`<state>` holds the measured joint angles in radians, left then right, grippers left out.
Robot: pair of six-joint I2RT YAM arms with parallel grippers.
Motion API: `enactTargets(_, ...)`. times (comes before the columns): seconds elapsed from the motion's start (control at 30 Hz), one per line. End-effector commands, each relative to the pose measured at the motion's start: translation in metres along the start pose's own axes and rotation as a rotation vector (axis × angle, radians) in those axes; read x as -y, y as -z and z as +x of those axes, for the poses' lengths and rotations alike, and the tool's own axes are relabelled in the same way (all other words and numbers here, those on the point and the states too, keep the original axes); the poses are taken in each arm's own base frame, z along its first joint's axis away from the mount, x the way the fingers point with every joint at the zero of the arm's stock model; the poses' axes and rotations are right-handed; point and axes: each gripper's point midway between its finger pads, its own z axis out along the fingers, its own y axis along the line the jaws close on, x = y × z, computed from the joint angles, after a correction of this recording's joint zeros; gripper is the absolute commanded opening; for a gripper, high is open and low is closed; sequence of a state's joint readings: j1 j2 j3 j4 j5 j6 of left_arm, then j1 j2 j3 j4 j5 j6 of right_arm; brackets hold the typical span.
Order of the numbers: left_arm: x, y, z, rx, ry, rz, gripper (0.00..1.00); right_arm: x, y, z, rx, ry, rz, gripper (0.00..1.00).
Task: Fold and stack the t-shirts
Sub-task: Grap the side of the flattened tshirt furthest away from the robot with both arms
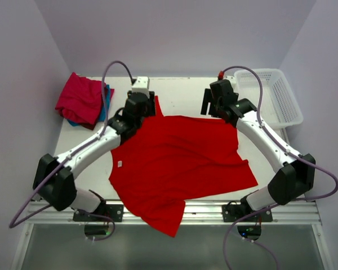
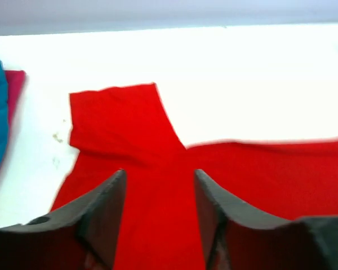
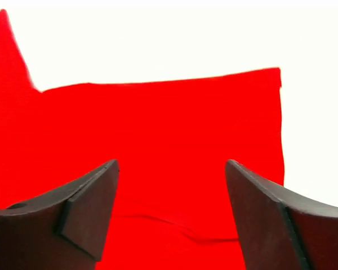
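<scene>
On the white table (image 1: pixel 183 93), the large red t-shirt (image 1: pixel 180 163) lies spread flat and unfolded. One sleeve reaches toward 12 o'clock and one corner spills over the near edge at 6 o'clock. The left gripper (image 2: pixel 158 174) hovers above the sleeve's root, jaws partly apart and holding nothing. The right gripper (image 3: pixel 172 163) hangs over the shirt's corner at 1 o'clock, jaws wide and likewise empty. At 10 o'clock the crimson-pink t-shirt (image 1: pixel 79 100) sits loosely folded on the teal-blue t-shirt (image 1: pixel 105 107), apparently a stack begun. Two shirts look done; the red one has every fold to come, then a place on the pile. A mesh basket (image 1: pixel 290 107) stands at 2 o'clock.
</scene>
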<state>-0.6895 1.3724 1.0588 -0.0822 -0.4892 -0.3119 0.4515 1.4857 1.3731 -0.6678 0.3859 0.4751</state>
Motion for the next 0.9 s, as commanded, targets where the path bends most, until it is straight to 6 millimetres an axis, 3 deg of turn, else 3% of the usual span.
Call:
enactTargets(0.0,-0.042,-0.054,-0.041,0.053,0.132,-0.019,0.57,0.005,0.004,-0.005,-0.007,0.047,0.026,0.82)
enactTargets(0.03,-0.047,-0.064,-0.046,0.032,0.138,-0.021,0.62,0.004,0.009,-0.006,0.000,0.040,0.007,0.82)
enactTargets(0.07,-0.056,-0.085,-0.027,-0.026,0.130,-0.054,0.66,0.005,0.012,-0.006,0.006,0.037,0.002,0.82)
enactTargets(0.1,-0.070,-0.096,-0.035,-0.039,0.143,-0.081,0.69,0.003,0.015,-0.008,0.018,0.030,-0.014,0.82)
enactTargets(0.13,-0.078,-0.107,-0.030,-0.069,0.149,-0.096,0.70,0.003,0.017,-0.003,0.014,0.027,-0.029,0.82)
enactTargets(0.17,-0.087,-0.129,-0.005,-0.141,0.153,-0.114,0.71,0.003,0.026,-0.007,0.036,0.017,-0.052,0.82)
enactTargets(0.2,-0.107,-0.140,-0.013,-0.138,0.177,-0.140,0.71,0.003,0.028,-0.004,0.042,0.013,-0.070,0.82)
enactTargets(0.23,-0.111,-0.150,-0.007,-0.163,0.194,-0.126,0.72,0.000,0.031,-0.003,0.042,0.009,-0.097,0.82)
enactTargets(0.27,-0.122,-0.165,0.013,-0.208,0.206,-0.138,0.71,0.001,0.040,-0.006,0.064,0.001,-0.113,0.82)
enactTargets(0.3,-0.137,-0.173,0.009,-0.197,0.236,-0.151,0.72,0.002,0.043,-0.006,0.070,-0.003,-0.118,0.82)
enactTargets(0.37,-0.148,-0.189,0.027,-0.236,0.261,-0.148,0.71,0.007,0.046,-0.001,0.077,-0.002,-0.118,0.82)
enactTargets(0.5,-0.173,-0.203,0.045,-0.264,0.313,-0.177,0.70,0.011,0.052,0.000,0.094,0.003,-0.123,0.82)
enactTargets(0.6,-0.181,-0.210,0.058,-0.271,0.348,-0.158,0.70,0.010,0.050,0.004,0.085,0.012,-0.130,0.82)
enactTargets(0.87,-0.172,-0.229,0.071,-0.235,0.427,0.041,0.60,0.010,0.040,0.019,0.038,0.021,-0.127,0.82)
